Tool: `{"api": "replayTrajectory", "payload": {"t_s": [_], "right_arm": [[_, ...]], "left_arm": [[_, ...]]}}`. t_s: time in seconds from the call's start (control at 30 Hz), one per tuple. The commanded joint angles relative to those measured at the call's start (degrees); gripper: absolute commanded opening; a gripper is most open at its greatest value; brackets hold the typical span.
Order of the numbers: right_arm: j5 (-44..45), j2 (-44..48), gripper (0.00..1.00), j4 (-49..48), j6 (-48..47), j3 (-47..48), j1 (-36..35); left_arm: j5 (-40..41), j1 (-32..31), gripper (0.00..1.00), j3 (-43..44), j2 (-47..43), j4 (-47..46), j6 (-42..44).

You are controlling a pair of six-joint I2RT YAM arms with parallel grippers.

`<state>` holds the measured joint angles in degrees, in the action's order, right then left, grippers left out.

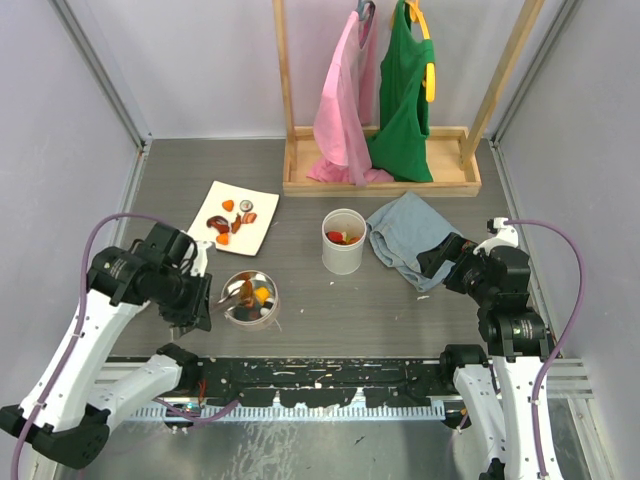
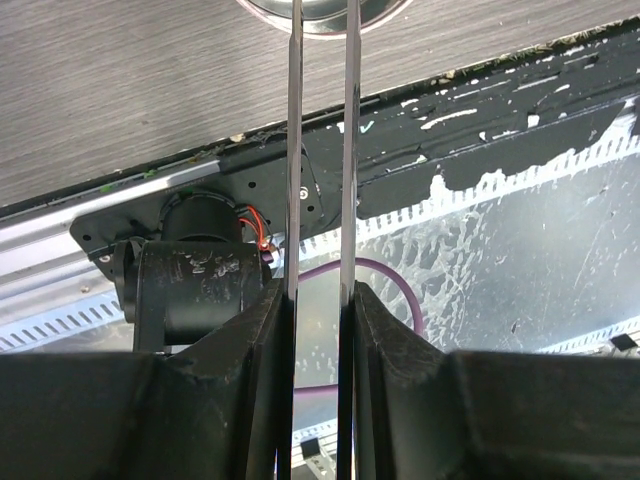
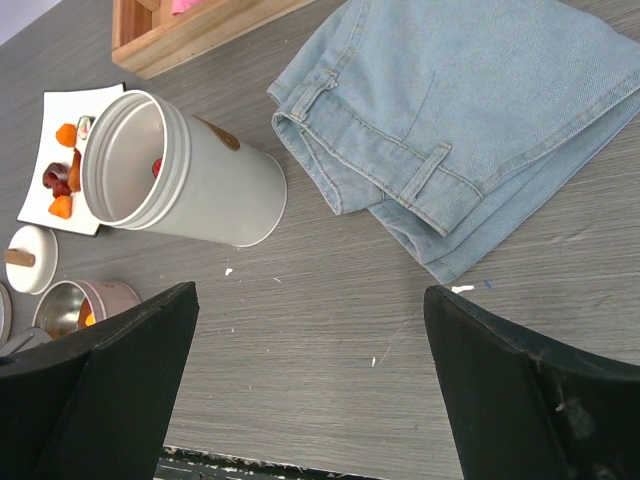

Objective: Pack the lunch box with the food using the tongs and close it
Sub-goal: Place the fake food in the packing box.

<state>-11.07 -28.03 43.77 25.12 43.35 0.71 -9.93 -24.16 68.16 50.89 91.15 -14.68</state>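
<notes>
Between the left jaws, pinched on both arms, the tongs (image 2: pixel 294 150) reach ahead to the round tin (image 1: pixel 250 297); squeezed so, they may slip and spill the food (image 1: pixel 261 294) there. Rightward, the right jaws hang spread, empty, short of the white canister (image 3: pixel 190 185).

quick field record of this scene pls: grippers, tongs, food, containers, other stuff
left gripper: shut on the tongs, tips pointing toward the round metal tin
right gripper: open, holding nothing, over bare table
plate: white, several food pieces on it
tin contents: an orange piece; the rest is unclear
white canister: upright, open, red pieces inside
jeans: folded, right of the canister
wooden rack: at the far edge, pink and green garments hanging
</notes>
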Motion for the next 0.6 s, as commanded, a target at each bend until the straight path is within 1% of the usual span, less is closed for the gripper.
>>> {"api": "replayTrajectory", "payload": {"t_s": [0.0, 0.13, 0.57], "right_arm": [[-0.44, -0.25, 1.00, -3.86, -0.57, 0.33, -0.27], [-0.47, -0.27, 1.00, -3.87, -0.61, 0.35, -0.27], [-0.50, -0.27, 1.00, -3.87, -0.71, 0.42, -0.22]], "left_arm": [[-3.33, -1.45, 0.27, 0.13, 0.72, 0.89, -0.30], [-2.86, -3.17, 0.30, 0.37, 1.48, 0.97, -0.36], [-0.59, -3.40, 0.38, 2.45, 2.06, 0.48, -0.75]]}}
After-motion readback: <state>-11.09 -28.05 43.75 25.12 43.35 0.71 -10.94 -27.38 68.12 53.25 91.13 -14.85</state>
